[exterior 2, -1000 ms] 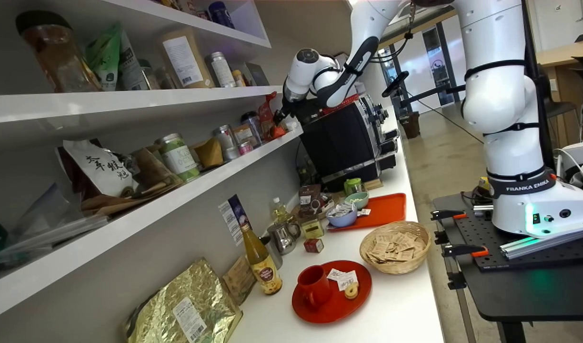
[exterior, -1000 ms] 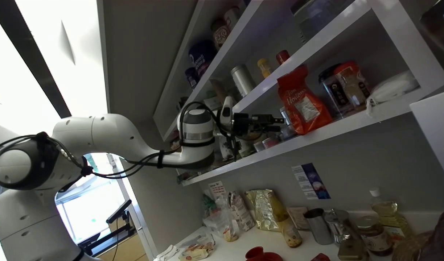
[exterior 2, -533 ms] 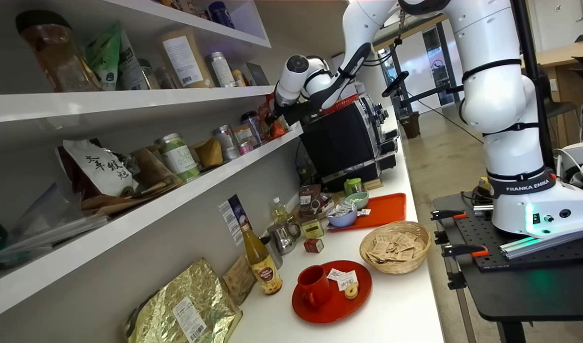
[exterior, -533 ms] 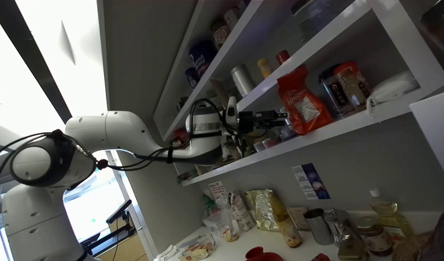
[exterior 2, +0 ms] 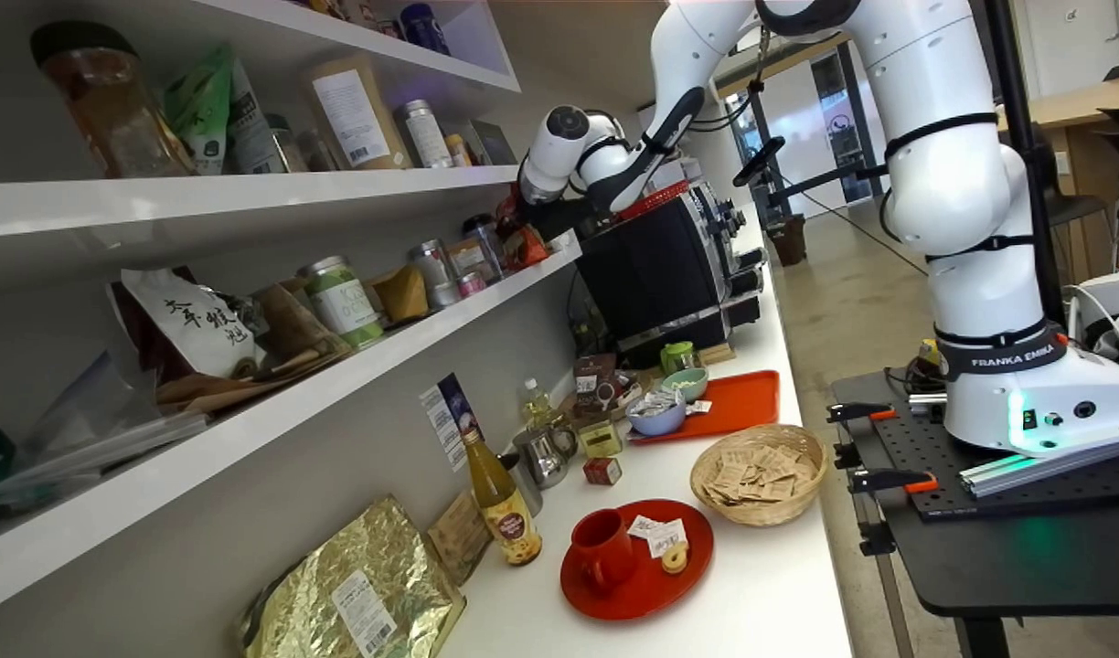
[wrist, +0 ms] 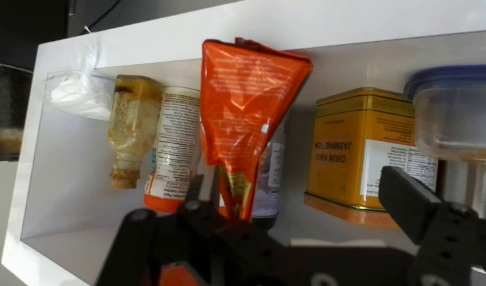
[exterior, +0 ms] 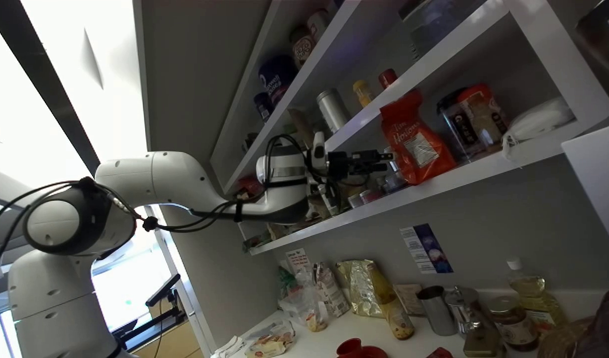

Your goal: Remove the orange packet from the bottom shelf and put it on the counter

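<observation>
– Progress?
– Approach nearly complete, I judge; removal not yet begun. The orange packet [wrist: 247,103] stands on the bottom shelf [exterior: 483,168], at its front edge.
– And the gripper [wrist: 296,184]?
– I have it spread wide, no hold. Contact: can't tell.
– Remaining?
– Grasp, lift out, lower to the counter [exterior 2: 751,585].

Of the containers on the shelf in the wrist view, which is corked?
The yellowish see-through bottle between the white bag and the red-lidded container; its cork sets it apart: no other container there shows one.
</observation>
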You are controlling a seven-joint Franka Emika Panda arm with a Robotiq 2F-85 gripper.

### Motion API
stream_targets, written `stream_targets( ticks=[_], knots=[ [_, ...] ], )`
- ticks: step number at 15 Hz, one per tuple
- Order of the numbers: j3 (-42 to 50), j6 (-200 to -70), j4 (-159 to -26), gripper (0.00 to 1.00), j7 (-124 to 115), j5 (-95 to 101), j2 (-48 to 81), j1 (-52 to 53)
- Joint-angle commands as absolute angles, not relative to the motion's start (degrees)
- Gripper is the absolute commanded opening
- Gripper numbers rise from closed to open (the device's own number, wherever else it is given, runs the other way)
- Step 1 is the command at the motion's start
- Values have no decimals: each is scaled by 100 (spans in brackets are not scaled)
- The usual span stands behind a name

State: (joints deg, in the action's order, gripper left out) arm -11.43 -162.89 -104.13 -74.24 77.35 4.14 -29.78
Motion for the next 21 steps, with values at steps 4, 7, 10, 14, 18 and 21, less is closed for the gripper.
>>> stream_targets(
  ticks=[4, 7, 10, 14, 18, 21],
  knots=[
    [-1053, -16767, -10530, 100, -5985, 6581, 118, -3238],
    [-1050, -16784, -10648, 100, -5400, 6297, -87, -3300],
    [-1045, -16869, -10640, 100, -4639, 5782, -15, -3300],
    [-1061, -16757, -10614, 100, -3516, 4761, 155, -3301],
    [-1071, -16670, -10508, 100, -2786, 4099, 268, -3337],
    [-1033, -16705, -10420, 100, -2740, 4049, 302, -3387]
  ],
)
